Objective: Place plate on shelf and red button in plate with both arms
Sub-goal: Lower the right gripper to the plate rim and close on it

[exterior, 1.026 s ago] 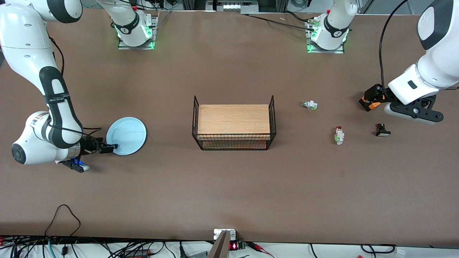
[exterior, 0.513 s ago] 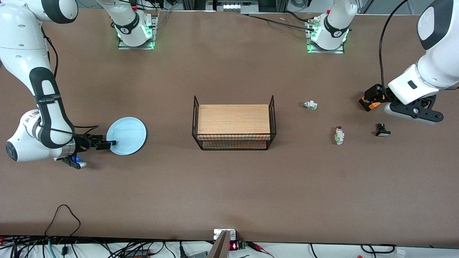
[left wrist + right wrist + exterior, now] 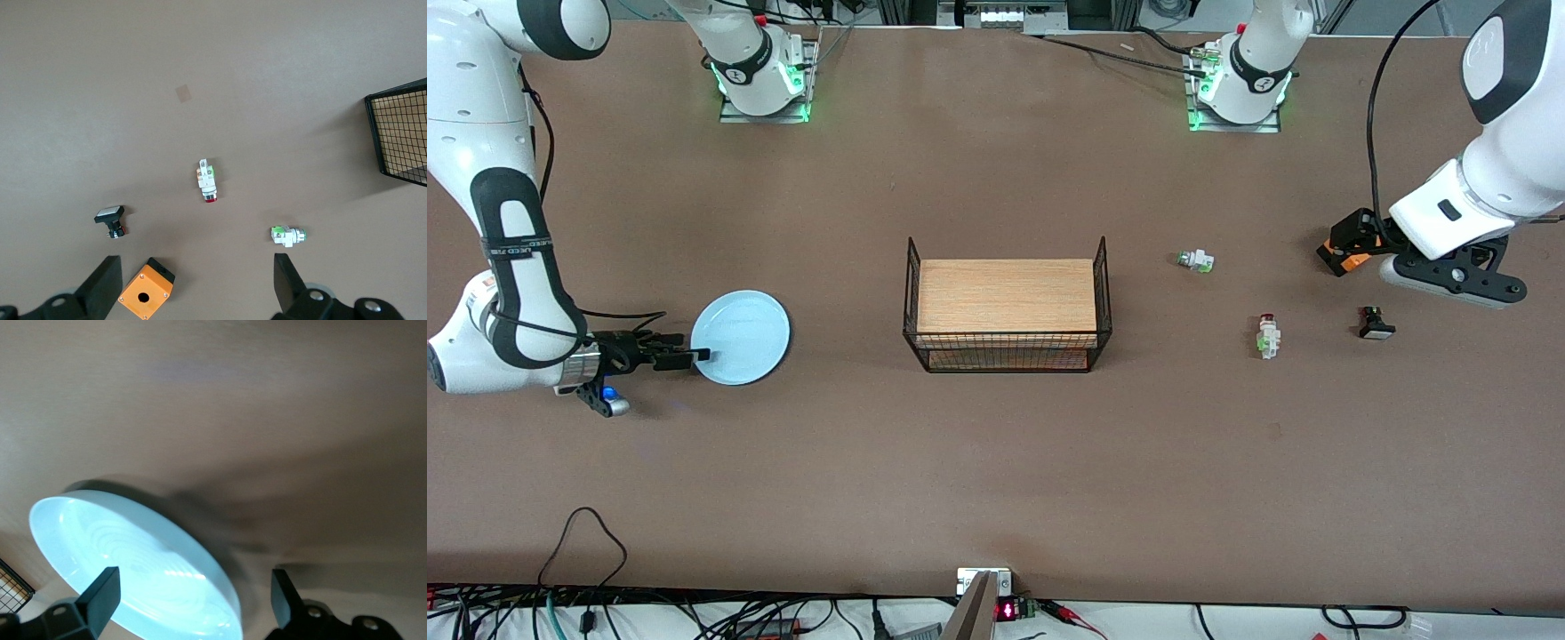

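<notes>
Right pincer (image 3: 698, 357) at the plate's rim, fingers spread wide.
The plate (image 3: 743, 333) lies on the table (image 3: 996, 462) toward the right arm's end; the left pincer (image 3: 193, 290), gaping and empty, waits over the red button (image 3: 1266, 335) near the wire basket (image 3: 1008, 304).

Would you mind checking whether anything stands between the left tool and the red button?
Nothing visible does. The left tool, open, hangs over bare table, and only brown table shows between it and the red button.
</notes>
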Available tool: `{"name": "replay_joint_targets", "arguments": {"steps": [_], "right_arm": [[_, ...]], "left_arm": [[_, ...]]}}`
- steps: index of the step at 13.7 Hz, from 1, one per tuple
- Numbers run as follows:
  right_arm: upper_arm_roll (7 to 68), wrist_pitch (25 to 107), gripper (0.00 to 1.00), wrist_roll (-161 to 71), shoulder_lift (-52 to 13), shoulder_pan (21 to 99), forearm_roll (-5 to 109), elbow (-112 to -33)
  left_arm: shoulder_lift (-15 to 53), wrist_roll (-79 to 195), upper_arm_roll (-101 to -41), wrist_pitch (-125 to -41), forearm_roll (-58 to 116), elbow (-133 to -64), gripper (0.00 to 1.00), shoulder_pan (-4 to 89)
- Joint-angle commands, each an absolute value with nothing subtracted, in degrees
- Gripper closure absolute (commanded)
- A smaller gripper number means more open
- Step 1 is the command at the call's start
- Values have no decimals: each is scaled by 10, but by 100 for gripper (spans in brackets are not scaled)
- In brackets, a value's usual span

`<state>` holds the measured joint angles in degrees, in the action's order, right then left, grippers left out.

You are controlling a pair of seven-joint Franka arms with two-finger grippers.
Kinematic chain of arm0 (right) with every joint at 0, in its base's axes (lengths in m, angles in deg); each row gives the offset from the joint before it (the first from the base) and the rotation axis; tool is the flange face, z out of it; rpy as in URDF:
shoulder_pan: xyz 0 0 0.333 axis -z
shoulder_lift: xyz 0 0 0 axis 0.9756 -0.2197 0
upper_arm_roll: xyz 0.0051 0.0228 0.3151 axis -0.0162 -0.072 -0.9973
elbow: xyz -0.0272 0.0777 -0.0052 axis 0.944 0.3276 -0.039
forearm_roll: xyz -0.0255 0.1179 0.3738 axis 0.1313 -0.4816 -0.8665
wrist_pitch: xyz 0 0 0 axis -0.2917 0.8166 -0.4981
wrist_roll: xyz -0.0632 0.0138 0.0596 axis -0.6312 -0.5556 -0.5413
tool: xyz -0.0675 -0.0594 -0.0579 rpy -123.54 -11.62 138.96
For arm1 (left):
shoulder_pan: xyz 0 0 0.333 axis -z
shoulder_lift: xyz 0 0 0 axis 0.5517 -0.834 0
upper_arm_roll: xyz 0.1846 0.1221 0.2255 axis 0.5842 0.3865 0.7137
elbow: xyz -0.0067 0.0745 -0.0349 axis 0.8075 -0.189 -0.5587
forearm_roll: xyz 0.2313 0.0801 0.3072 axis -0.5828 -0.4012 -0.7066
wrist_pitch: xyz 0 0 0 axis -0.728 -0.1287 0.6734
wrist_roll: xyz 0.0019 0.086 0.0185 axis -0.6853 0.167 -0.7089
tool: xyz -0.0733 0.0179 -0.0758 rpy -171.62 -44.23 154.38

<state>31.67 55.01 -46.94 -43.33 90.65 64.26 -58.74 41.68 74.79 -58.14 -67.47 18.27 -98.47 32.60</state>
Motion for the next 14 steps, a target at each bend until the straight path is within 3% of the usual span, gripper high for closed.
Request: {"name": "replay_joint_targets", "arguments": {"steps": [1,11,12,14], "right_arm": [[314,554,0,-466,-420,890,680,-585],[315,616,0,-460,-401,846,754,-587],[315,618,9,-456,-401,839,761,-588],[315,622,12,-450,-401,833,770,-592]], "left_arm": [[416,761,-582,-666,173,-974,0,325],[416,761,-581,-667,173,-973,0,325],[416,761,-581,-668,173,-973,0,325],[412,761,-582,-668,173,-965,0,329]]}}
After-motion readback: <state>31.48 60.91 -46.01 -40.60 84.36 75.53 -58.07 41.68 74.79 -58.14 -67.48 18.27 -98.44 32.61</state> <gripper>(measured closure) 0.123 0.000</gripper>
